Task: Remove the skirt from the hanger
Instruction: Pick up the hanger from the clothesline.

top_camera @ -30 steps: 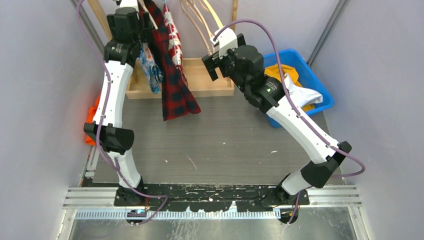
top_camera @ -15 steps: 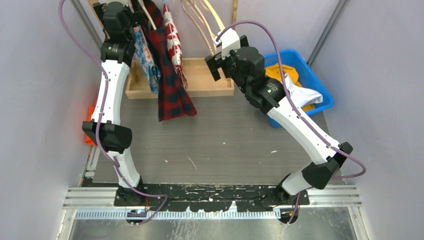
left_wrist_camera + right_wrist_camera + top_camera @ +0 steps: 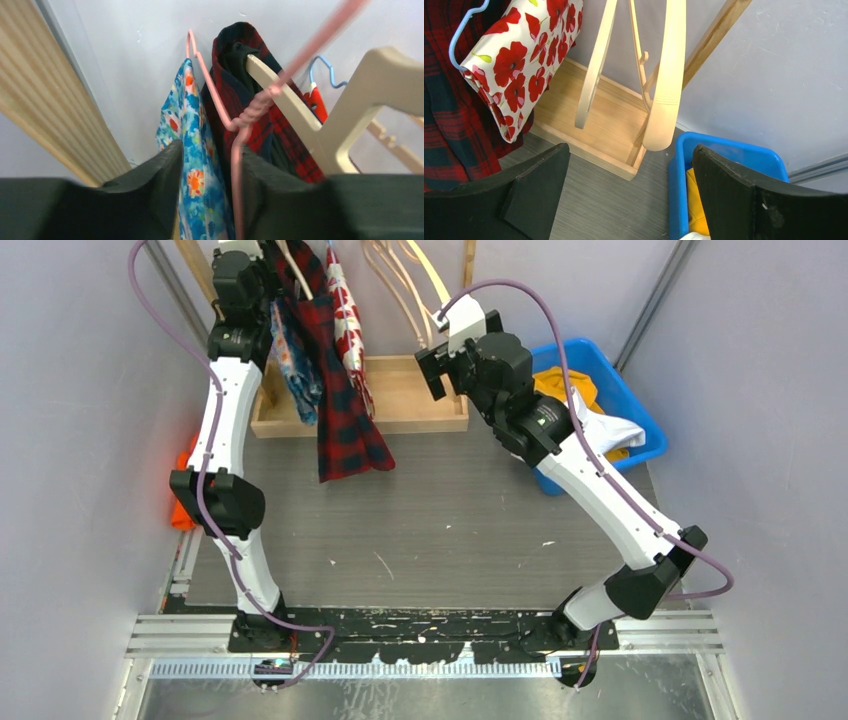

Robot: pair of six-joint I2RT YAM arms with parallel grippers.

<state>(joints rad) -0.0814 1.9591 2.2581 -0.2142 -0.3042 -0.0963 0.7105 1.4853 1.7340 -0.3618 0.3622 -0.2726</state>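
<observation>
Left gripper (image 3: pixel 210 150) is up high at the rack, its fingers (image 3: pixel 160 190) standing either side of the blue floral skirt (image 3: pixel 190 130) and the pink wire hanger (image 3: pixel 220 112) it hangs from, right up against both, but whether they actually pinch the cloth, I cannot tell. The skirt is on that hanger at the far left of the rack, just beside a red plaid garment (image 3: pixel 345 410) draped over a cream plastic hanger (image 3: pixel 300 125). Over on the other side, the right gripper (image 3: pixel 629 150) hovers with its jaws spread wide and nothing between them, looking down at the bare wooden hangers (image 3: pixel 666 75), a poppy-print garment (image 3: pixel 519 65) and the corner of the blue bin (image 3: pixel 729 155).
</observation>
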